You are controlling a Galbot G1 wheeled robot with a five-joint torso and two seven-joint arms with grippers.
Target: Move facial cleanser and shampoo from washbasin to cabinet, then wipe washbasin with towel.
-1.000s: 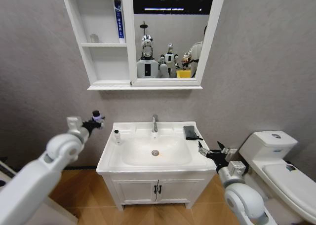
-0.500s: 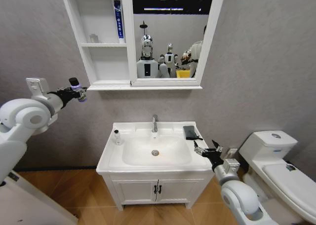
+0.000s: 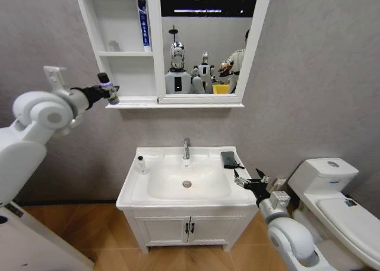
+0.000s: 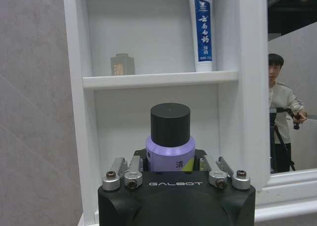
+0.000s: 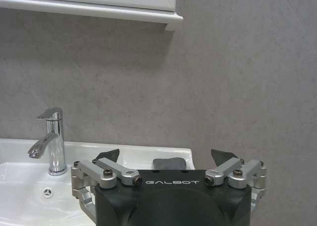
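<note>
Left arm raised and stretched toward the cabinet [image 3: 127,45] — left gripper [image 3: 105,93] level with its lowest shelf, at the open left edge, fingers [image 4: 132,167] pinching a purple bottle [image 4: 170,154] with a black cap, held upright. Blue-and-white tube [image 3: 142,23] standing on the top shelf beside the mirror frame. Right arm low by the washbasin [image 3: 187,182] — right gripper [image 3: 246,181] at its right edge, fingers [image 5: 108,155] spread, pointed at the dark towel [image 3: 230,159] lying on the rim. Small bottle [image 3: 141,163] upright on the rim's left.
</note>
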